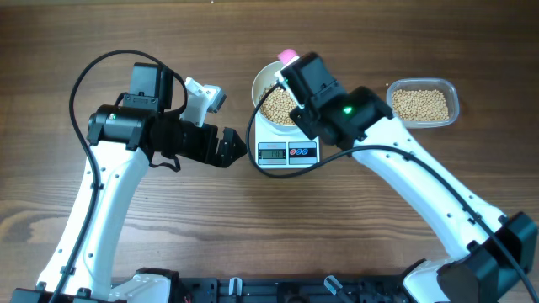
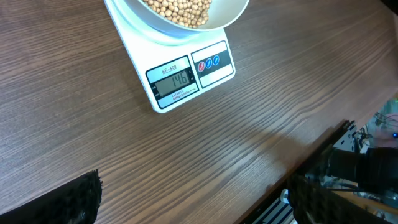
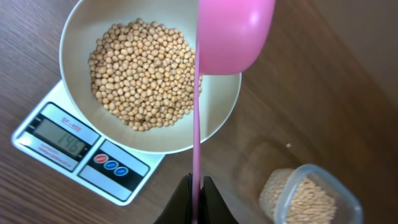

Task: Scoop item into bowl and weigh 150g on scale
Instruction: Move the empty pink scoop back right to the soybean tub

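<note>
Centrally, round tan beans (image 3: 140, 74) in smooth white bowl (image 3: 74, 37), glossy pink scoop (image 3: 233, 34)

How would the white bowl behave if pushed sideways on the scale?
The bowl looks rigid and smooth, so it would probably slide on the flat scale. Only partly filled with beans, it is likely fairly light. The loose round beans may roll out if it tips.

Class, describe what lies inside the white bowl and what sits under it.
Pale tan beans cover the bowl's bottom; the pink scoop above hides part of its inside. Under it sits the scale, its platform mostly covered.
</note>
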